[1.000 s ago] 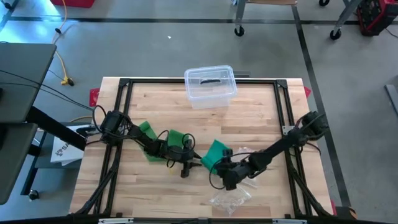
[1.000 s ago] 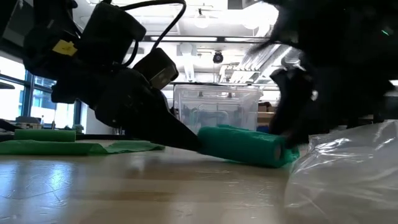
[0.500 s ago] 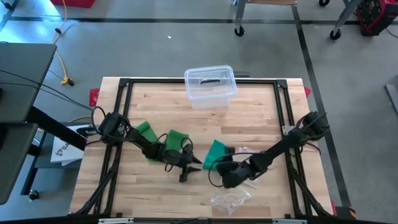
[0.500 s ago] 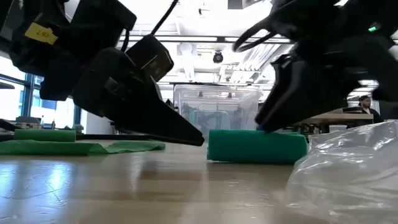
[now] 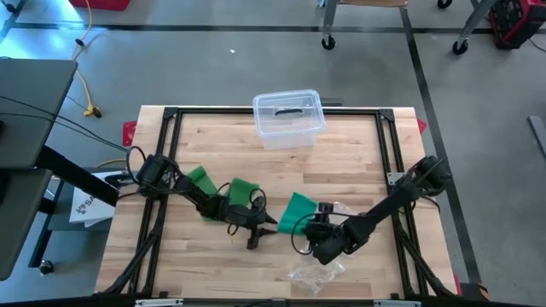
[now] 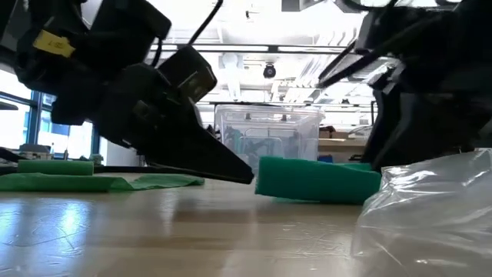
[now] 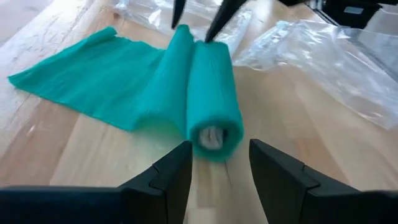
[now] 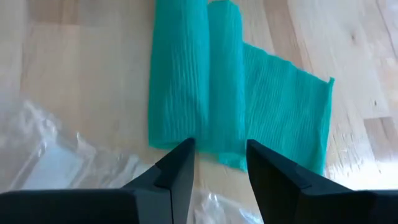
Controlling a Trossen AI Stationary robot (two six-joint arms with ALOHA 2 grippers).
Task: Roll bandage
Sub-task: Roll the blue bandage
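Observation:
A green bandage (image 5: 294, 211) lies partly rolled on the wooden table. Its roll (image 7: 211, 81) rests on the boards and its unrolled tail (image 8: 286, 106) lies flat beside it. My left gripper (image 5: 264, 228) is open, slanting down toward the table at the roll's left end (image 6: 261, 178). One finger stands on either side of that end, just apart from it. My right gripper (image 5: 304, 228) is open at the roll's opposite end (image 8: 205, 146). My right gripper's fingertips (image 7: 214, 22) stand over the roll's far end, slanting down from the table's right and near side. I cannot tell whether they touch the bandage.
A crumpled clear plastic bag (image 5: 316, 271) lies close by on the near side of the right gripper. More green bandage (image 5: 202, 179) lies under the left arm, with another piece (image 5: 243, 189) beside it. A clear lidded box (image 5: 288, 118) stands at the far edge.
The roll, which was tilted with one end raised, now lies level on the table. My left gripper has barely moved and is still at the roll's end. My right gripper has drawn back slightly toward the right.

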